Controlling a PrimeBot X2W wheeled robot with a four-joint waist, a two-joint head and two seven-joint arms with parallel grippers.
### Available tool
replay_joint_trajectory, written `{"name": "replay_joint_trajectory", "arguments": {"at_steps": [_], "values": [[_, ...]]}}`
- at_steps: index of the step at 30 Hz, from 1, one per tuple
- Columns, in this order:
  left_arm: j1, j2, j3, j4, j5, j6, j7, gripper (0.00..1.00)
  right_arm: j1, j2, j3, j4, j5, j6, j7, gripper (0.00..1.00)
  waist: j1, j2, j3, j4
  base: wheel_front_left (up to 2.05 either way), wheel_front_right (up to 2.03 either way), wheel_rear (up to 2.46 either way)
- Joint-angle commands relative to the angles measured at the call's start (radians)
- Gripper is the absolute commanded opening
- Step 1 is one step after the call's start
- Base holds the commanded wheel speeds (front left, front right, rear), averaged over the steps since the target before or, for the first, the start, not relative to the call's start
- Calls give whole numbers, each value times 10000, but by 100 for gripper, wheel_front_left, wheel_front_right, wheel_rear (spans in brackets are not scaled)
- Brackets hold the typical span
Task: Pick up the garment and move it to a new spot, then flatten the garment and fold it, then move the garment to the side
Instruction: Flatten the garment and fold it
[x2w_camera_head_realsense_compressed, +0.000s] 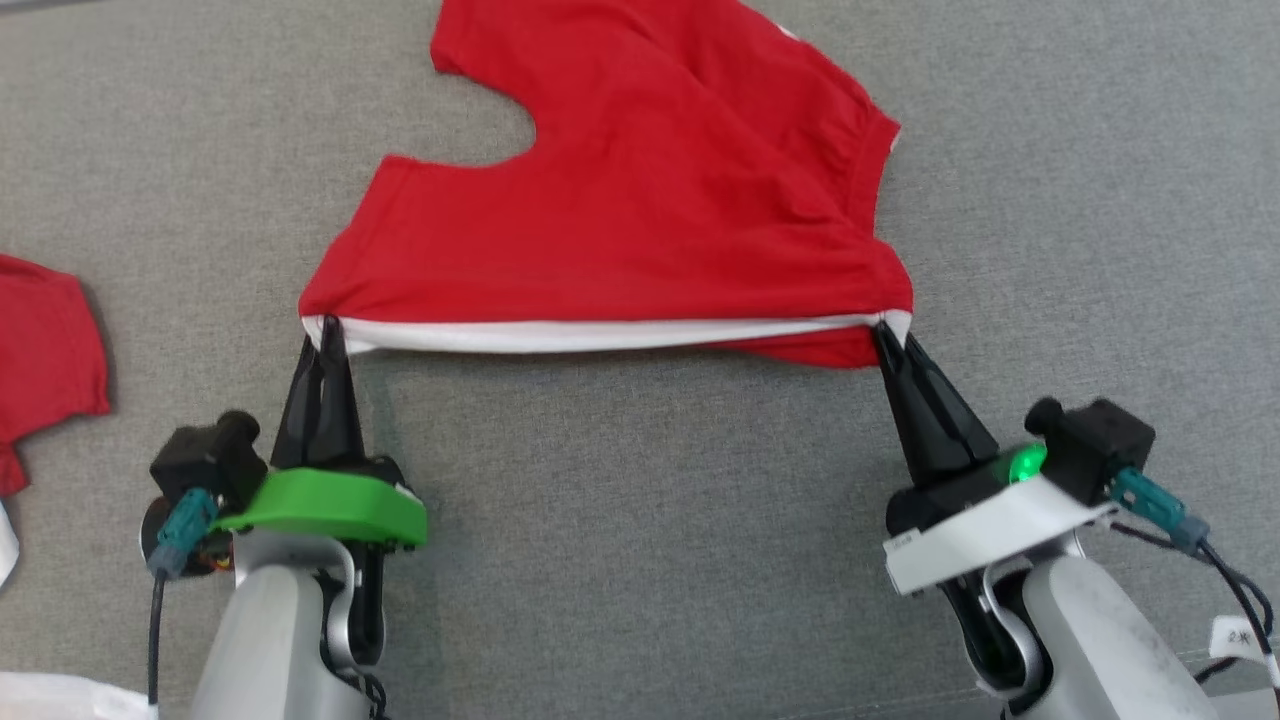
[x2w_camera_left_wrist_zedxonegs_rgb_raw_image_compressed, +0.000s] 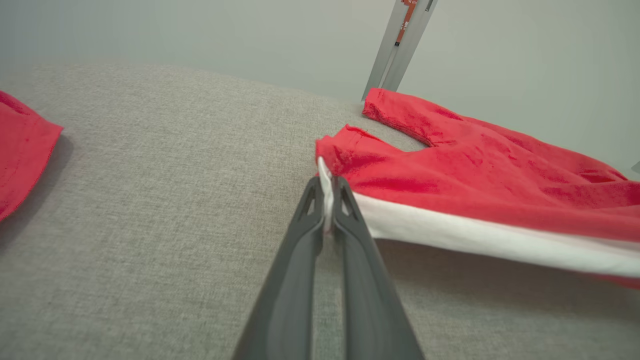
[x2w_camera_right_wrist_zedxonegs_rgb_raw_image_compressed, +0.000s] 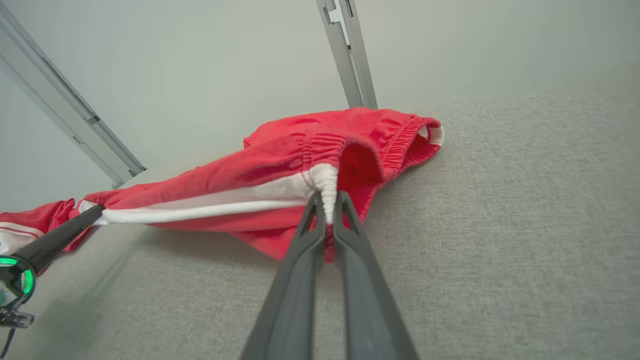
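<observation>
left gripper (x2w_camera_head_realsense_compressed: 328, 330) and right gripper (x2w_camera_head_realsense_compressed: 885, 335) each clamped on one end of the red garment (x2w_camera_head_realsense_compressed: 640, 200), at its white-trimmed near edge. edge taut, raised; the rest lies on grey desk (x2w_camera_head_realsense_compressed: 640, 520). step looks like flattening. next: lower evenly, hold tension, then fold.

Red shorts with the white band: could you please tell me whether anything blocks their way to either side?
Left of the red shorts, another red garment lies on the grey fabric surface; on their right, nothing visible.
</observation>
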Motion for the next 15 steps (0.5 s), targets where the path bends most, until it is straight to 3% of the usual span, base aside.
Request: {"name": "replay_joint_trajectory", "arguments": {"at_steps": [1,9,15], "values": [[542,58,-35,-387,6,132,-6,0,551,-66,-144,-359,-117,-11,-35,0,0,0,-635,38,0,0,0],[2736,60,-314,-2619,183,793,121,0,3066,-93,-526,-2105,-621,-11,-34,0,0,0,-1434,134,0,0,0],[3316,179,-403,-4027,332,1112,678,0,3714,-119,-535,-2647,-713,-11,-33,0,0,0,-1407,67,0,0,0]]}}
